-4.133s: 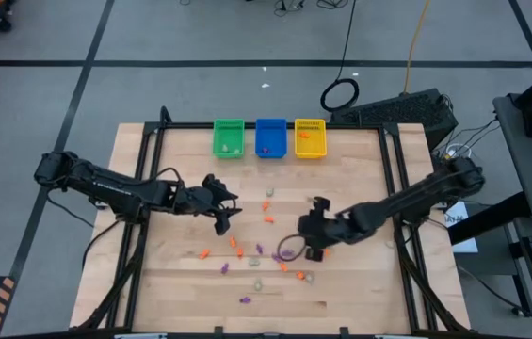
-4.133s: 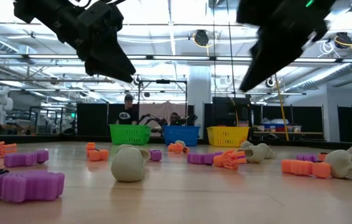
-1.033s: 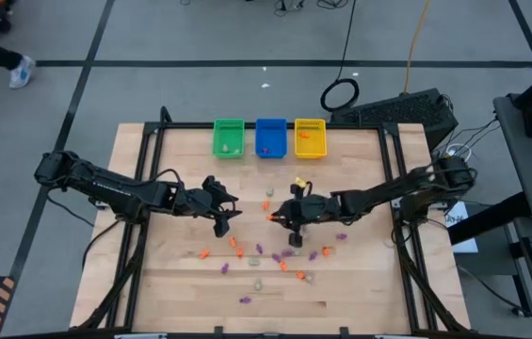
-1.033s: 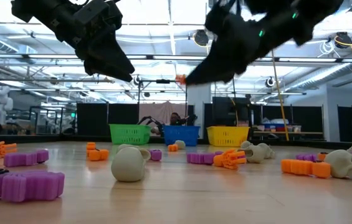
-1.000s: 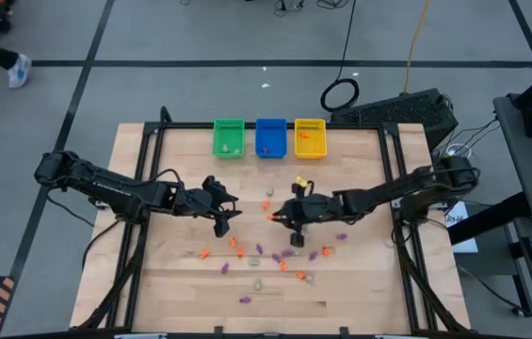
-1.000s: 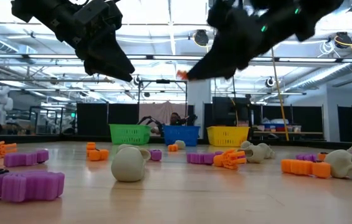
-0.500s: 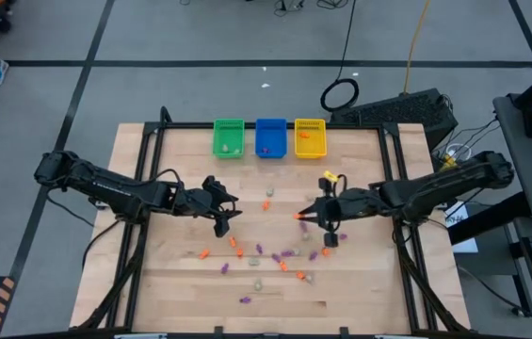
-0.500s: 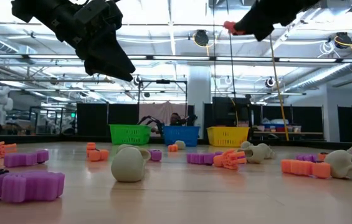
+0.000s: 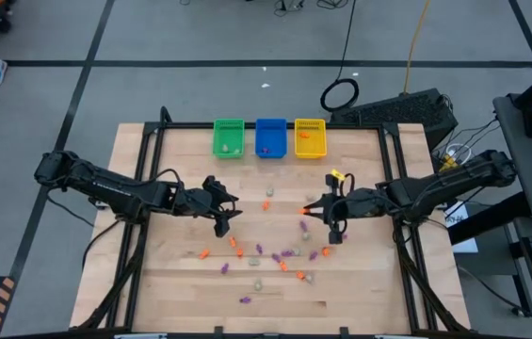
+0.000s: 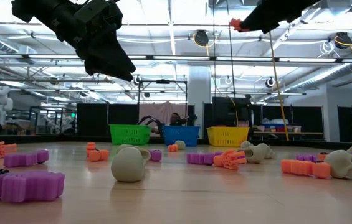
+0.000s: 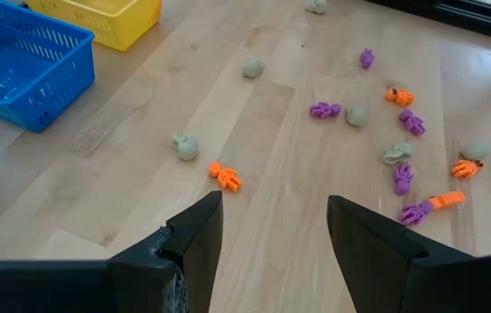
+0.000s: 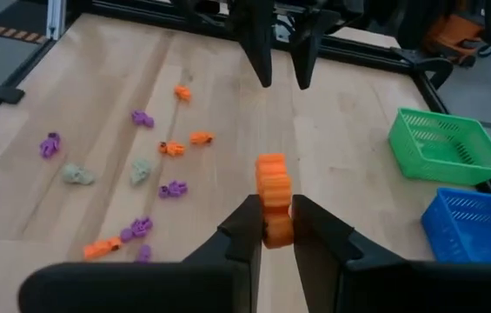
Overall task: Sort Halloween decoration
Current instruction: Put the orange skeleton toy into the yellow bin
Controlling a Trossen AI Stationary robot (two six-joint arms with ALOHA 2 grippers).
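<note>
orange trinket pinched upright in right gripper, held clear above mid-table, likely for carry to yellow bin | remaining trinkets loose on table | left gripper hovers left-centre, jaws apart, empty

no text, label, brand, number or sign can be read anywhere in these views, neither on the table nor in the room behind it.
</note>
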